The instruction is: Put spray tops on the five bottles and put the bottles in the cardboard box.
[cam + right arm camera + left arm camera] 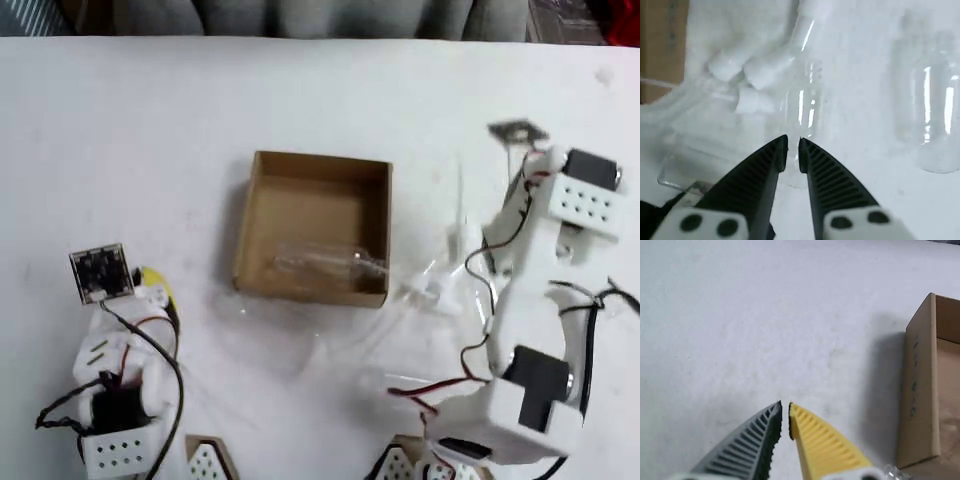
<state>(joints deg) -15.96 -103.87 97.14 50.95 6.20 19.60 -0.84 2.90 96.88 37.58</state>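
The cardboard box (262,205) stands open in the middle of the table, and one clear bottle (322,263) lies inside it by the near wall. Several white spray tops (432,292) with thin tubes lie just right of the box; in the right wrist view they (756,70) are bunched together. My right gripper (792,146) is shut with nothing in it, its black tips just short of a clear bottle (807,102). A second clear bottle (934,100) lies to one side. My left gripper (785,412), grey and yellow, is shut over bare table left of the box (920,390).
The right arm (540,300) rises along the table's right side with loose wires. The left arm (115,390) sits at the near left corner. White table stretches open behind and to the left of the box.
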